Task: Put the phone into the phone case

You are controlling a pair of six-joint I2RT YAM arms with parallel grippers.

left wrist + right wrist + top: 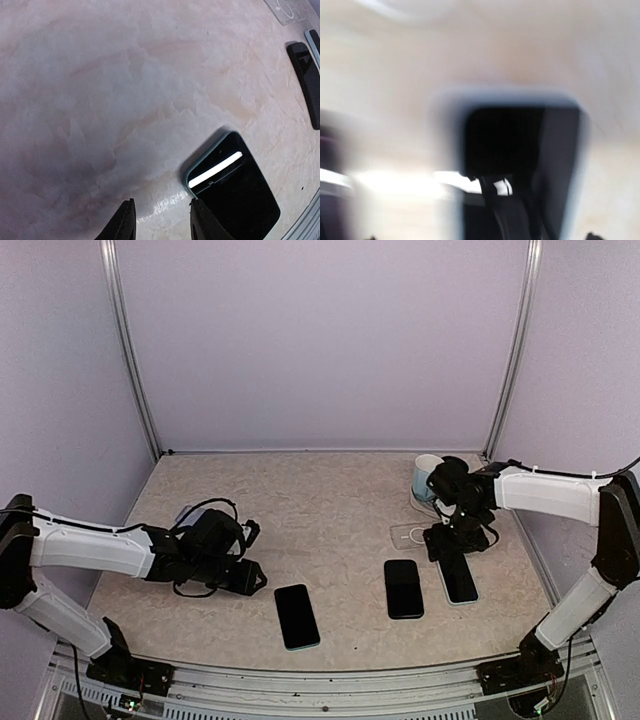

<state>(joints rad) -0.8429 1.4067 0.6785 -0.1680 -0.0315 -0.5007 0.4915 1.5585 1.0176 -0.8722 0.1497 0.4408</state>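
Lavender walls and aluminium posts close in a beige, marbled counter [330, 500]. Three handsets lie flat, screens dark, in the near half of it. A teal-edged phone [297, 616] sits at about 6 o'clock from the counter's middle. A black phone [403, 588] is toward 4 o'clock. A pale-rimmed phone [458, 578] lies just beside the black one on its 3 o'clock side, and the two do not touch.

A clear phone case [410, 535] lies at 12 o'clock from the black phone, near it and empty. A pale cup [428, 476] stands in the far right corner, at 1 o'clock from the case.

The left tool [250, 578] is low over the counter at 9 o'clock from the teal-edged phone, near it but apart. In the left wrist view the left tool [162, 207] is released. Its fingers [126, 222] are spread with only bare counter between them, and the teal-edged phone [235, 195] lies at 3 o'clock of them.

The right tool [452, 540] is over the far end of the pale-rimmed phone, just at 3 o'clock of the clear case. The right wrist view is smeared by blur and shows only a dark slab with a pale blue rim [520, 150] and part of another dark phone at the left edge. I cannot tell whether this tool is released or clenched, or whether it touches the phone.
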